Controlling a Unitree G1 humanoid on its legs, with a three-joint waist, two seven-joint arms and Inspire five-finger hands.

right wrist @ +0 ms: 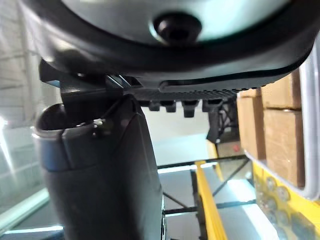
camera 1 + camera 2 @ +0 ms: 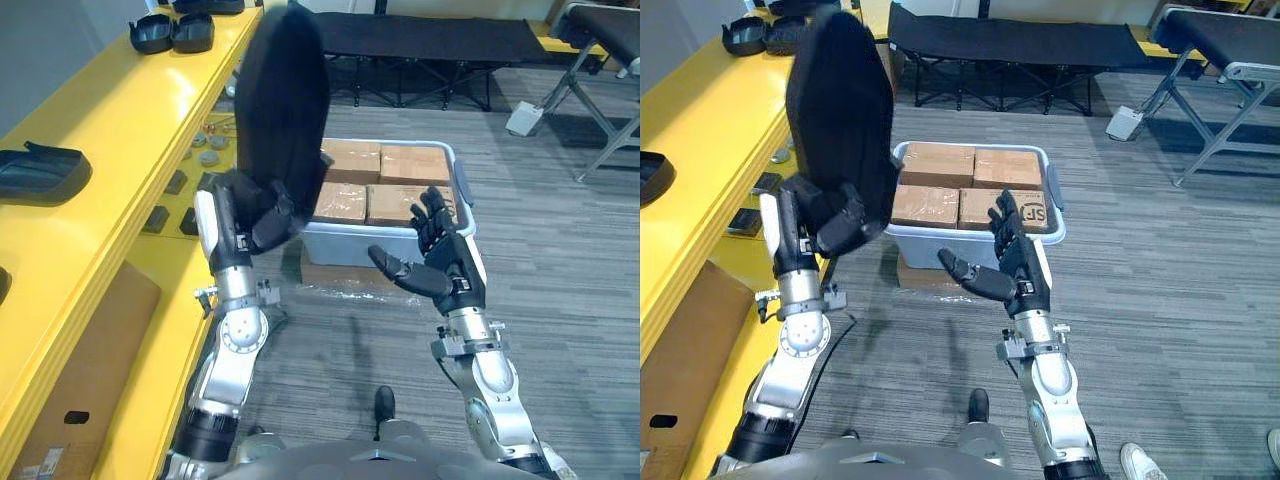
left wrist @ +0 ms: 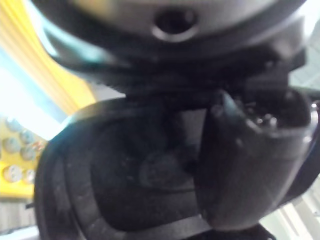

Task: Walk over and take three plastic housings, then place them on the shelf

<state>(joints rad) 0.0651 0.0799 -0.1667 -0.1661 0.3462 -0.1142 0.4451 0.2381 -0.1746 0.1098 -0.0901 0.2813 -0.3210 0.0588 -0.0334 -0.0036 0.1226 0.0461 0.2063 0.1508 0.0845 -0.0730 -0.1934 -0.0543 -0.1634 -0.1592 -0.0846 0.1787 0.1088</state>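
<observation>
Along the left runs a yellow shelf (image 2: 100, 105), and on its top board a black plastic housing (image 2: 40, 172) lies near the robot, with two more housings (image 2: 172, 32) side by side at the far end. On the lower board sit some small round parts (image 2: 210, 148) and a few dark flat pieces (image 2: 165, 205), and a cardboard (image 2: 85, 385) box stands there too. Just beside the shelf the left hand (image 2: 255, 215) is raised, its fingers and thumb curled round the bottom edge of a large black housing (image 2: 285, 100) that stands upright above it, clear of the shelf and the floor. The left wrist view looks into that housing's hollow inside, with the thumb (image 3: 250, 165) pressed on its rim. Behind it, on a cardboard box on the grey carpet (image 2: 560, 270), stands a pale plastic bin (image 2: 340, 243) filled with brown cardboard boxes (image 2: 385, 180) packed close together. In front of the bin's right corner the right hand (image 2: 445, 265) hovers, palm turned inward, fingers straight and spread, thumb out, holding nothing. Further back a black folding cot (image 2: 420, 40) stretches across the room, and to the right lie a small white box (image 2: 524, 118) and the grey metal legs of a stand (image 2: 600, 95).
</observation>
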